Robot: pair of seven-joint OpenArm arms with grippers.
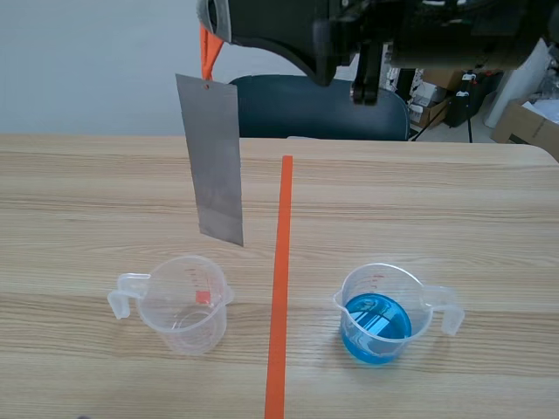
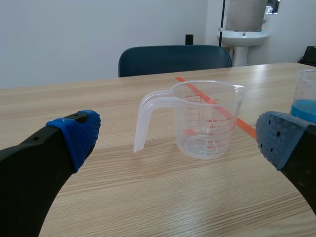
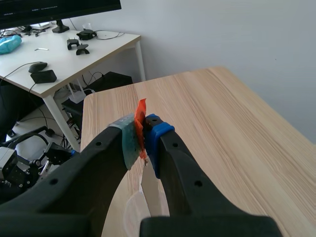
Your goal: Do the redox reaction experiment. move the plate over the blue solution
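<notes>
A grey metal plate [image 1: 217, 161] hangs upright from an orange tab [image 1: 208, 52]. My right gripper [image 1: 208, 33], on the arm raised across the top, is shut on that tab [image 3: 140, 116]. The plate's lower edge hangs above and just behind the empty clear beaker [image 1: 183, 304] on the left. The beaker of blue solution [image 1: 377, 316] stands right of the tape line, well away from the plate. In the left wrist view my left gripper [image 2: 180, 137] is open and low over the table. The empty beaker [image 2: 205, 121] stands just ahead of it and the blue one [image 2: 306, 96] beyond its right finger.
An orange tape line [image 1: 279, 279] runs down the middle of the wooden table [image 1: 105, 201]. A dark blue chair [image 1: 314, 105] stands behind the far edge. Cardboard boxes [image 1: 524, 122] sit at the back right. A white desk [image 3: 64, 54] with gear stands off the table's side.
</notes>
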